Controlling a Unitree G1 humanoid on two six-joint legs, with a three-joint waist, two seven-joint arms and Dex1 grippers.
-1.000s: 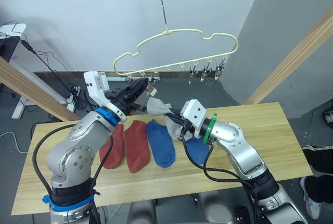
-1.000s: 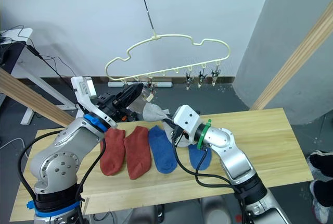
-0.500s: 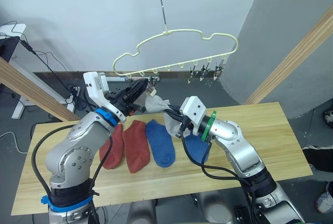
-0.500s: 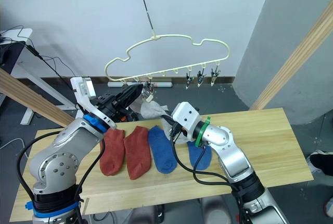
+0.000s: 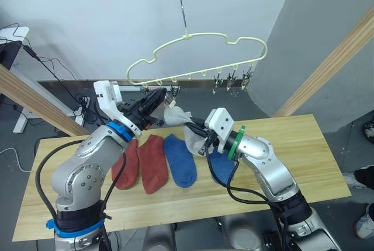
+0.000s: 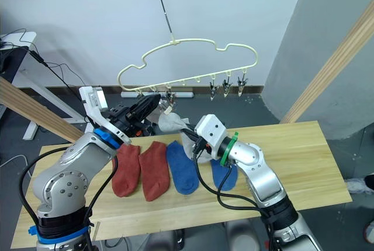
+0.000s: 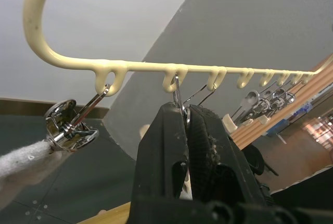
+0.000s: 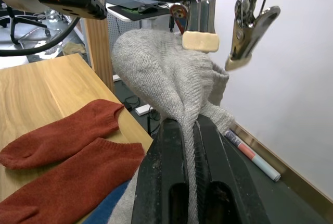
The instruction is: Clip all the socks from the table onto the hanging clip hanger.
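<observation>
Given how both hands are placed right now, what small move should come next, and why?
Probably the right hand should lift the grey sock edge into the clip that the left hand pinches; in the right wrist view, the fabric sits just below that clip's pad.

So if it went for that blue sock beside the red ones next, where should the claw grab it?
Probably the cuff end of the blue sock, from above: it lies flat on the table, and that far end points toward the hanger.
</observation>
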